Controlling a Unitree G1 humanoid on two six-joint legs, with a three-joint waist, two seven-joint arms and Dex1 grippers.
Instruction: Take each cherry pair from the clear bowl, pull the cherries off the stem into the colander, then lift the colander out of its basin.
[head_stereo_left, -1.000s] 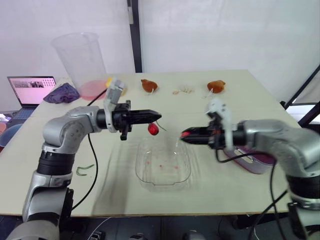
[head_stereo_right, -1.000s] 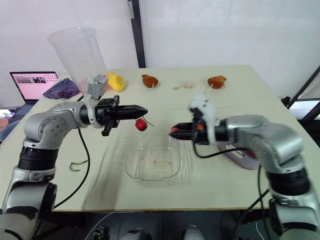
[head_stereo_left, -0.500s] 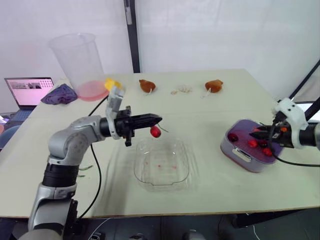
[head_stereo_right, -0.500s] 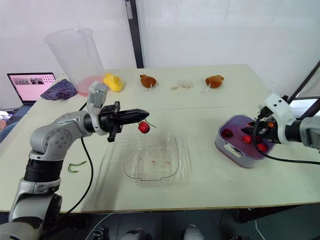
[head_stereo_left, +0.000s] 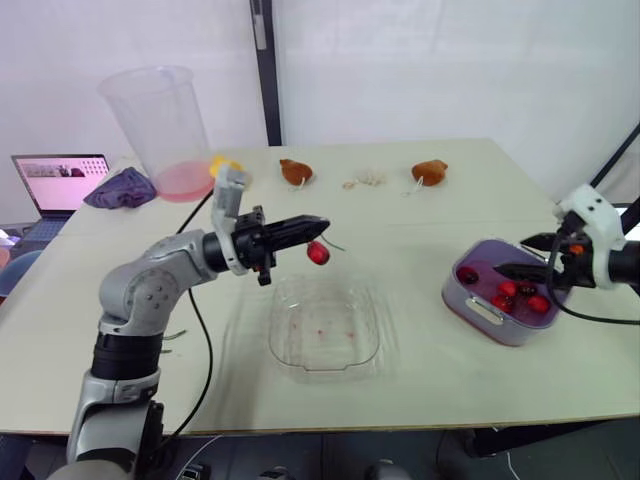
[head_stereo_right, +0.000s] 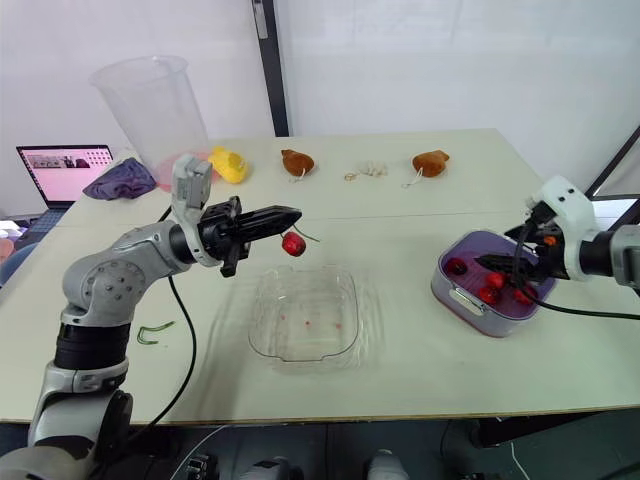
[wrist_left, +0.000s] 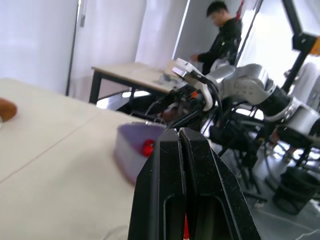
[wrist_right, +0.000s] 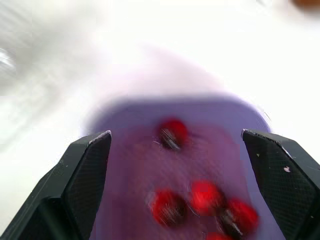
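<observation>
Holds the left pincer (head_stereo_left: 320, 222) clamped on a cherry (head_stereo_left: 318, 253) by its stem, the fruit dangling just under the tips, above the far rim of the clear bowl (head_stereo_left: 372, 345) on the tabletop (head_stereo_left: 420, 215). Hangs the right pincer (wrist_right: 175, 134) spread wide just above the colander (head_stereo_left: 452, 290) and the loose cherries (head_stereo_left: 508, 290) inside. Differs from a second ago on the right: then beside the bowl facing the left pincer, now out over the colander.
</observation>
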